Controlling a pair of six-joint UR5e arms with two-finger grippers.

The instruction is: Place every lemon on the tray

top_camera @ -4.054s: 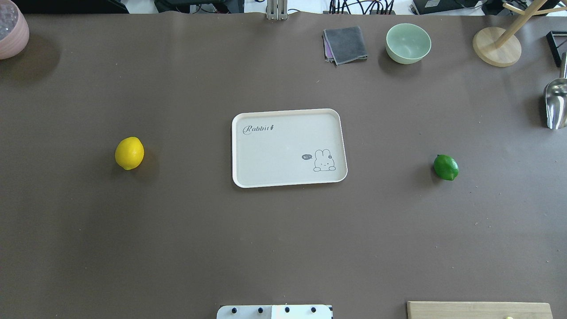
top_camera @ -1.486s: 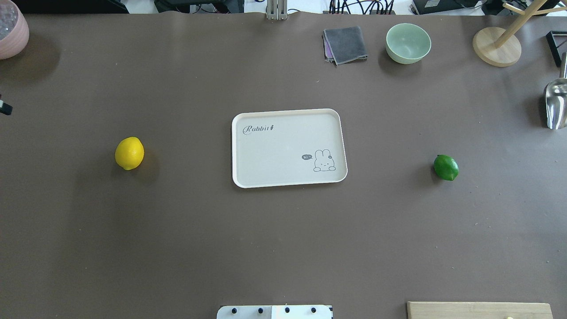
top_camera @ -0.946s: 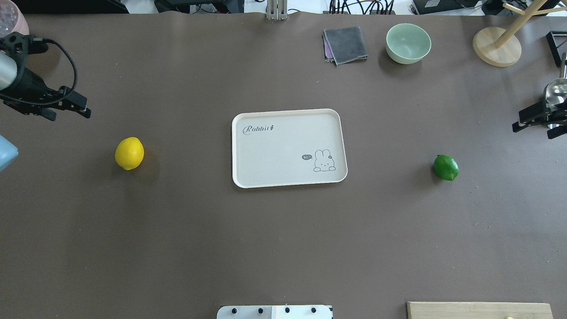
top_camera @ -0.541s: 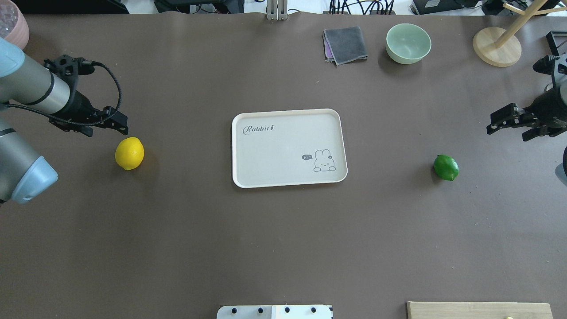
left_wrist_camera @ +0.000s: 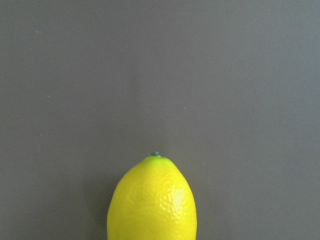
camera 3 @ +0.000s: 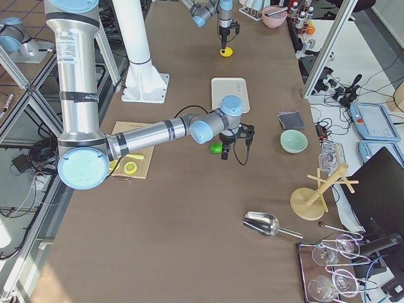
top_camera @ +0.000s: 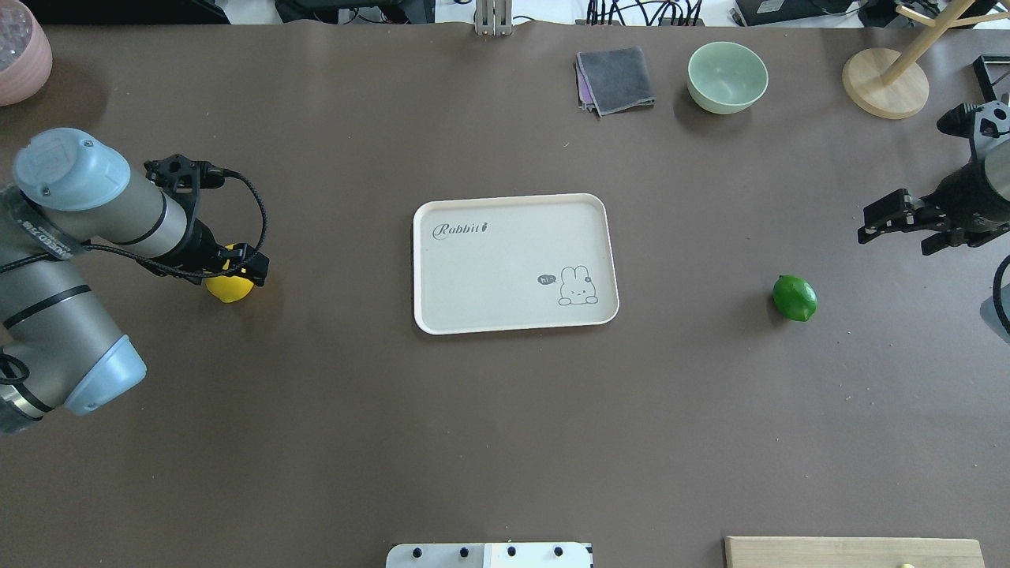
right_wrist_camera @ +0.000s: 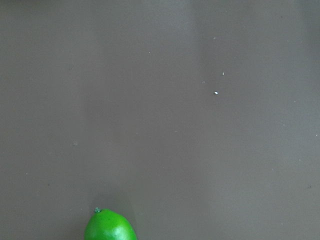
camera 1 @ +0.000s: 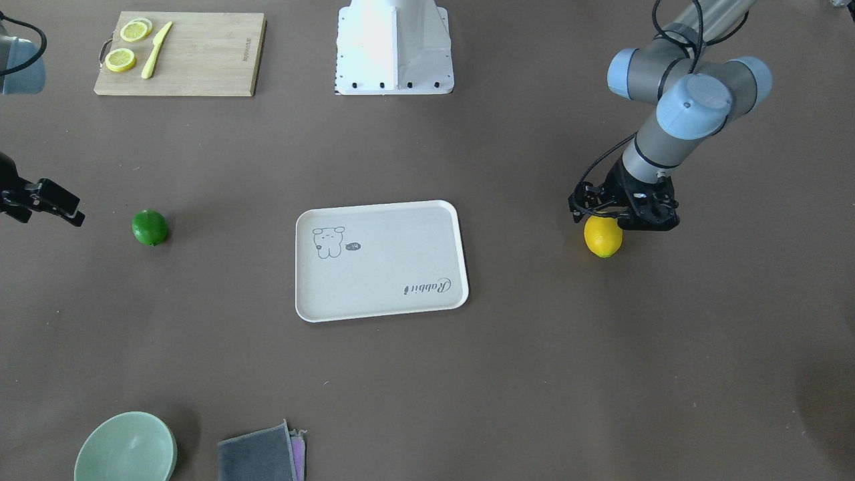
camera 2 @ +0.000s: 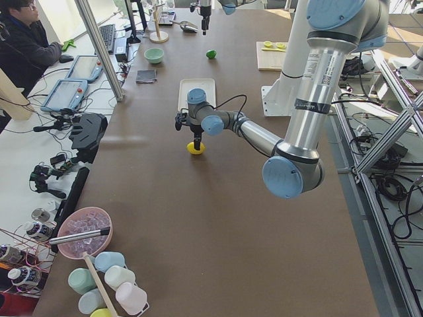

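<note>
The yellow lemon (top_camera: 230, 289) lies on the table left of the tray (top_camera: 513, 199); it also shows in the front view (camera 1: 603, 238) and low in the left wrist view (left_wrist_camera: 152, 200). My left gripper (top_camera: 230, 270) hangs open just above it, partly hiding it, not closed on it. The green lemon (top_camera: 794, 298) lies right of the tray and shows at the bottom edge of the right wrist view (right_wrist_camera: 110, 228). My right gripper (top_camera: 899, 233) is open and empty, off to the green lemon's right and farther back. The tray is empty.
A green bowl (top_camera: 727, 76), a grey cloth (top_camera: 615, 79) and a wooden stand (top_camera: 884, 83) stand along the far edge. A pink bowl (top_camera: 20, 51) is at the far left corner. A cutting board (camera 1: 194, 57) with lemon slices lies near the robot base (camera 1: 394, 47).
Both arms have come into view. The left gripper moved right and toward the robot until it hangs over the yellow lemon. The right gripper moved in from the right edge. Neither lemon has moved.
</note>
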